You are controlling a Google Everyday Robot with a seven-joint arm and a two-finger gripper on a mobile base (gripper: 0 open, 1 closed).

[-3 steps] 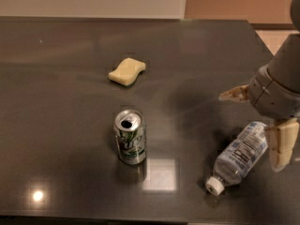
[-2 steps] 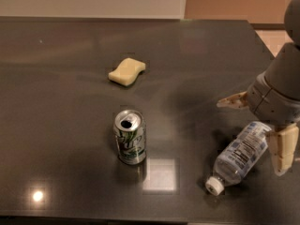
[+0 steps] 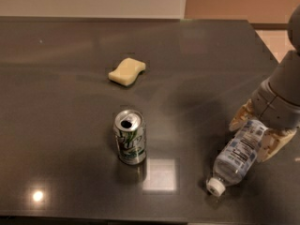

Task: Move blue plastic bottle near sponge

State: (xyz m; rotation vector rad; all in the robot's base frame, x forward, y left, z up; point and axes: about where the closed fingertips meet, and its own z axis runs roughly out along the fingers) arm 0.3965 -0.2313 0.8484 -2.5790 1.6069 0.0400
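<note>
Gripper (image 3: 252,138) is sitting at right, showing tan fingers (image 3: 273,145) spread astride the bottle (image 3: 236,157), which is reading bluish-clear with white cap and black-printed white label. Well left of the fingers: sponge (image 3: 127,71) showing pale yellow, can (image 3: 130,137) silver-green, table (image 3: 65,102) glossy dark grey.

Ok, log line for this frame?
blue plastic bottle lying on side | gripper open astride its base | sponge apart, back-left | soda can upright

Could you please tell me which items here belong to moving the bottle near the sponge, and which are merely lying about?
Part of the job:
blue plastic bottle, lying on its side
sponge
gripper, open, straddling the bottle's base end

Just lying about:
soda can, upright and opened, on the table
</note>
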